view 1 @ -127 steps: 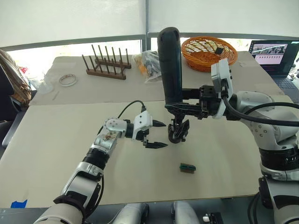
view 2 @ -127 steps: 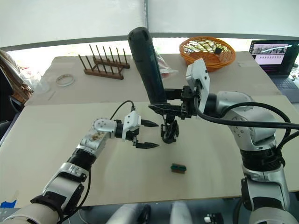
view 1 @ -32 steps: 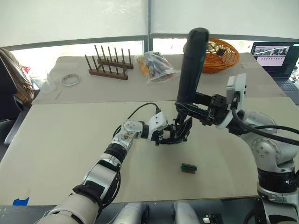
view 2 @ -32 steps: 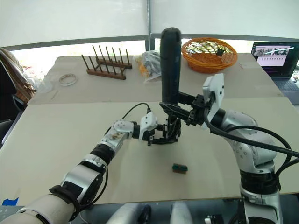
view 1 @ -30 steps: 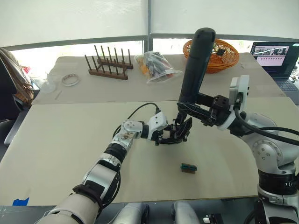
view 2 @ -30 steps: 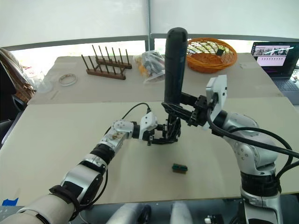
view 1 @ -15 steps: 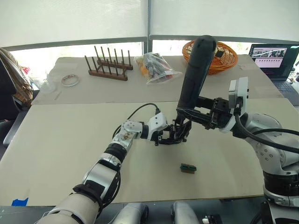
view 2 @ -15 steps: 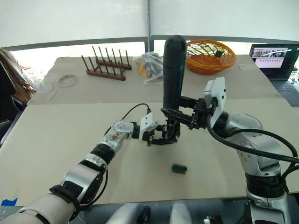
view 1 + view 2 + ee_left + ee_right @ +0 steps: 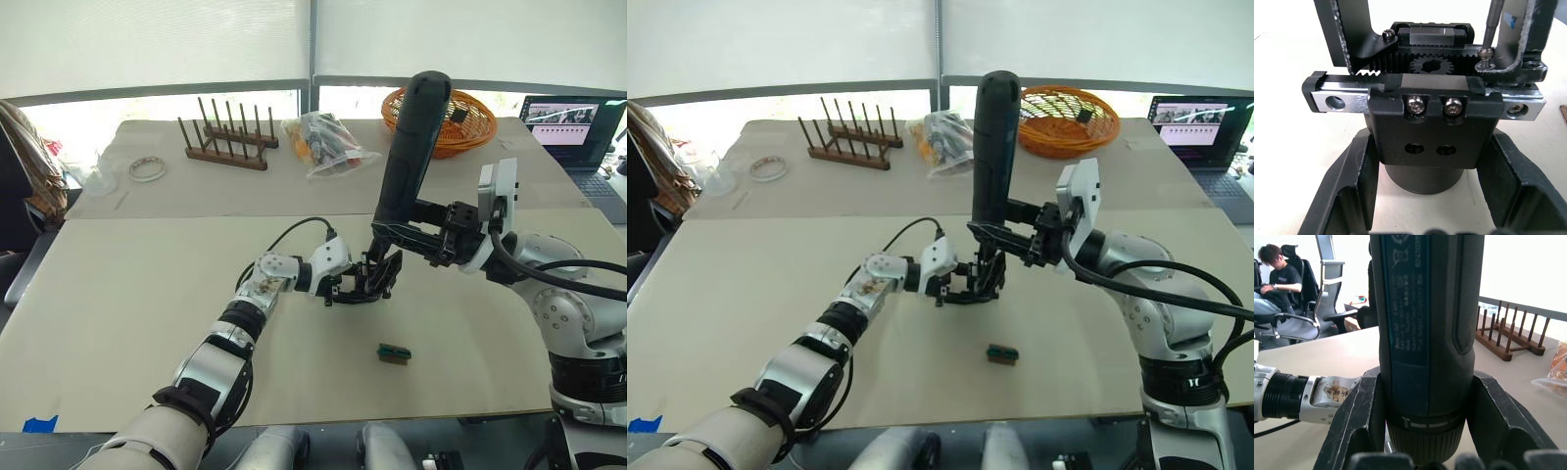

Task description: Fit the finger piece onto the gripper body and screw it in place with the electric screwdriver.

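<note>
The gripper body (image 9: 1435, 122) stands on the table, a black block with a round base, a toothed rack and a gear. My left gripper (image 9: 355, 289) is shut on its base, one finger (image 9: 1352, 191) on each side. A finger piece (image 9: 1520, 49) sits on the rack's end. The electric screwdriver (image 9: 411, 147) stands nearly upright, leaning slightly, with my right gripper (image 9: 390, 233) shut on its lower barrel (image 9: 1425, 333). Its thin metal bit (image 9: 1492, 24) rests on a screw (image 9: 1484, 61) at that finger piece.
A small green and black part (image 9: 395, 352) lies on the table in front of the grippers. At the back are a wooden peg rack (image 9: 223, 142), a plastic bag (image 9: 323, 142), an orange basket (image 9: 460, 108), a tape ring (image 9: 146, 167) and a laptop (image 9: 578, 122). A person (image 9: 1273, 274) sits far off.
Four seconds ago my left gripper was open, left of the gripper body; now it is shut on the base. Over the last second the screwdriver's top has swayed slightly; the bit stays at the body.
</note>
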Robot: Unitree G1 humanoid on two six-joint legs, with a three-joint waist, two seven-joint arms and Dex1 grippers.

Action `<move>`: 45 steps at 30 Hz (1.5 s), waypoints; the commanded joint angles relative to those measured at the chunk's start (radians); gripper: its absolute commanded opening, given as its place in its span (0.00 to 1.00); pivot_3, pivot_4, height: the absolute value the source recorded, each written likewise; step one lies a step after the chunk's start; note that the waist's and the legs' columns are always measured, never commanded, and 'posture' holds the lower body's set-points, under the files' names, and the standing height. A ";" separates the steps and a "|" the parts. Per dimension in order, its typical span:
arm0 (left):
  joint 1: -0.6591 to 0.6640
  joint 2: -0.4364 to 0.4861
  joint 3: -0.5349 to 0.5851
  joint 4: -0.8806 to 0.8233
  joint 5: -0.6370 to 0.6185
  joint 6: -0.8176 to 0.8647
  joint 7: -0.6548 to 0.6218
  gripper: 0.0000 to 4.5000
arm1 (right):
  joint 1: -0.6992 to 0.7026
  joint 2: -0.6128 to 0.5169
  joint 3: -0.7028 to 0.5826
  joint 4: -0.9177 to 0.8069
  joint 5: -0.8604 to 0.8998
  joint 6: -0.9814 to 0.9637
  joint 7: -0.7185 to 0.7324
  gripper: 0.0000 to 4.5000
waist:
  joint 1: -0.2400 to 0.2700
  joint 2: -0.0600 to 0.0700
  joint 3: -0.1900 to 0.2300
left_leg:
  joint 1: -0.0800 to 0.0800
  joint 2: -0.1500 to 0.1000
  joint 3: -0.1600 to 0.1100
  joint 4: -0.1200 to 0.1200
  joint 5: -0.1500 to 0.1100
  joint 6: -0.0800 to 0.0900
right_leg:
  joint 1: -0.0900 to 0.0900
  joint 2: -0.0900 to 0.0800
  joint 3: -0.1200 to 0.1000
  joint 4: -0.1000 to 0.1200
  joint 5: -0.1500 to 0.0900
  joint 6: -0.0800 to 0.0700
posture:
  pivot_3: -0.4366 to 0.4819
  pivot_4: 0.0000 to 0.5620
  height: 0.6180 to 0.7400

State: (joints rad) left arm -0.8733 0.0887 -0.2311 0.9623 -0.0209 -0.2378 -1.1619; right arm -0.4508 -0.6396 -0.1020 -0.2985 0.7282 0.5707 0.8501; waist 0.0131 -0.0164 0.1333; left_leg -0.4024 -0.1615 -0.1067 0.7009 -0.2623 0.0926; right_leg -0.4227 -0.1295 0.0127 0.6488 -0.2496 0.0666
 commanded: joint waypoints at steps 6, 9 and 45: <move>-0.034 0.001 0.025 -0.021 -0.015 -0.002 0.000 0.51 | 0.051 -0.009 0.067 0.051 -0.069 0.022 0.000 0.43 | 0.000 0.000 0.000 | 0.000 0.000 0.000 0.000 0.000 0.000 | 0.000 0.000 0.000 0.000 0.000 0.000 | 0.48 0.27 1.00; -0.033 0.001 0.024 -0.023 -0.015 -0.002 -0.001 0.51 | 0.049 -0.010 0.072 0.051 -0.071 0.015 0.002 0.43 | 0.000 0.000 0.000 | 0.000 0.000 0.000 0.000 0.000 0.000 | 0.000 0.000 0.000 0.000 0.000 0.000 | 0.48 0.27 1.00; -0.034 -0.005 0.024 -0.029 -0.014 -0.005 0.003 0.51 | 0.017 -0.015 0.027 -0.046 0.007 0.091 -0.050 0.43 | 0.001 0.000 0.000 | -0.002 0.000 0.000 0.000 0.000 0.000 | -0.001 -0.001 0.001 0.000 0.000 0.000 | 0.48 0.27 1.00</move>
State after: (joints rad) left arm -0.8733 0.0863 -0.2298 0.9599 -0.0210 -0.2375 -1.1657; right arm -0.4699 -0.6456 -0.1176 -0.3329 0.7686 0.6380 0.8019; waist 0.0143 -0.0164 0.1333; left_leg -0.4041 -0.1616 -0.1067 0.7006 -0.2625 0.0928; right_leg -0.4238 -0.1301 0.0134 0.6483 -0.2496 0.0666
